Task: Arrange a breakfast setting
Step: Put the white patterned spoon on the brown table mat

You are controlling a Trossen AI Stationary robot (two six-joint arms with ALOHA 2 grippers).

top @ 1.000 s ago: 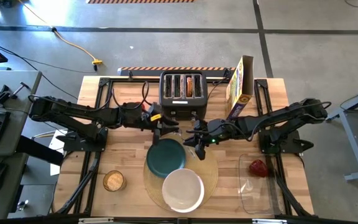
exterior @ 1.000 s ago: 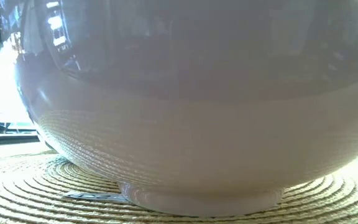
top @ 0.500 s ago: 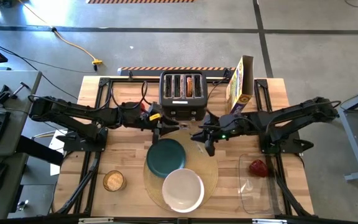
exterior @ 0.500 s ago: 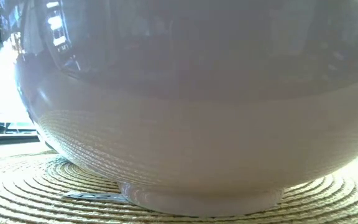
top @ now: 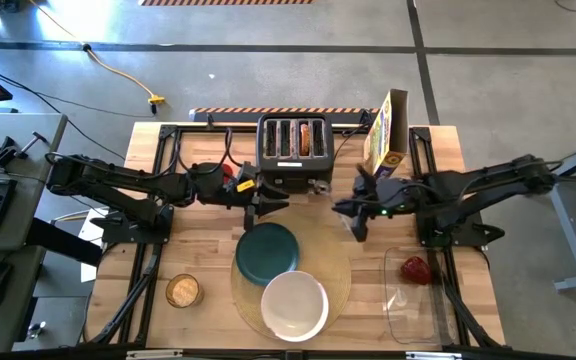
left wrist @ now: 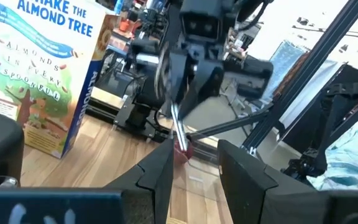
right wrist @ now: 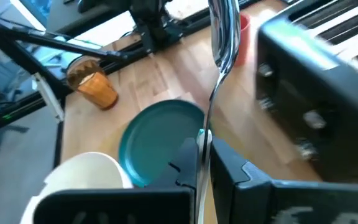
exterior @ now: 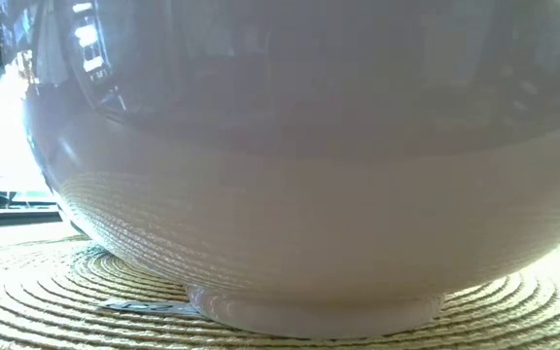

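Right gripper (top: 360,215): clamped shut on the middle of the small metal spoon's handle, hanging just off the far-right edge of the round woven placemat (top: 340,270), bowl end of the spoon pointing away from the fingers.

Left gripper (top: 268,205): partly open, holding nothing, parked just past the far edge of the placemat.

Handling of the spoon: light, rigid, smooth metal (likely to pivot or slide in a narrow pinch). Keep the hold near the middle of the handle and avoid fast wrist turns. Lower flat, then release; expect a short skid on bare wood, less on the weave.

Occupied room on the placemat: dark teal plate (top: 268,250) on the far-left part, white bowl (top: 294,305) on the near part, rims close together or touching (cannot tell which).

Free room: a bare crescent along the right side of the placemat, open to an approach from the right.

Edges to mind: black toaster (top: 293,150) and cereal box (top: 386,130) beyond the far edge of the placemat; clear tray (top: 408,310) with the red food item (top: 415,269) to the right of the placemat.
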